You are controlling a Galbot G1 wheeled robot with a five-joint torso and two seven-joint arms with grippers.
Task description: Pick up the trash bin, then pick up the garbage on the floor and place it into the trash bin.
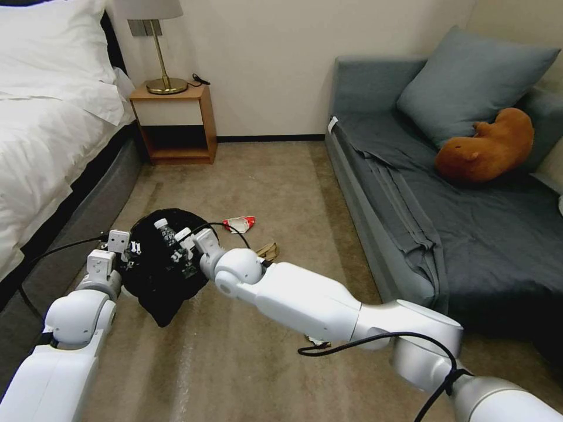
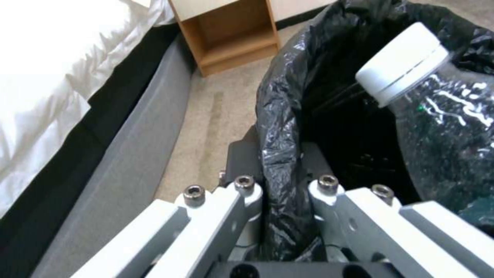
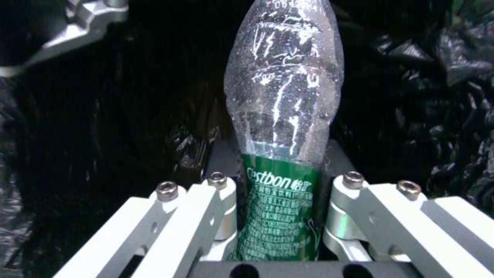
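Note:
The trash bin point(image 1: 161, 275), lined with a crinkly black bag point(image 2: 288, 127), hangs above the carpet with my left gripper point(image 2: 280, 189) shut on its rim. My right gripper point(image 3: 280, 181) is letting go of a clear bottle point(image 3: 283, 96) with a green label over the bin's dark opening. Its white cap point(image 2: 401, 63) shows in the left wrist view, and the bottle point(image 1: 170, 234) points toward the bin's far side. A red-and-white wrapper point(image 1: 240, 223) and crumpled brown paper point(image 1: 268, 251) lie on the carpet just right of the bin.
A bed point(image 1: 53, 117) runs along the left with a wooden nightstand point(image 1: 176, 123) and lamp point(image 1: 158, 47) at the back. A grey sofa point(image 1: 446, 205) with a cushion and a brown plush toy point(image 1: 487, 146) fills the right. Open carpet point(image 1: 275, 187) lies between.

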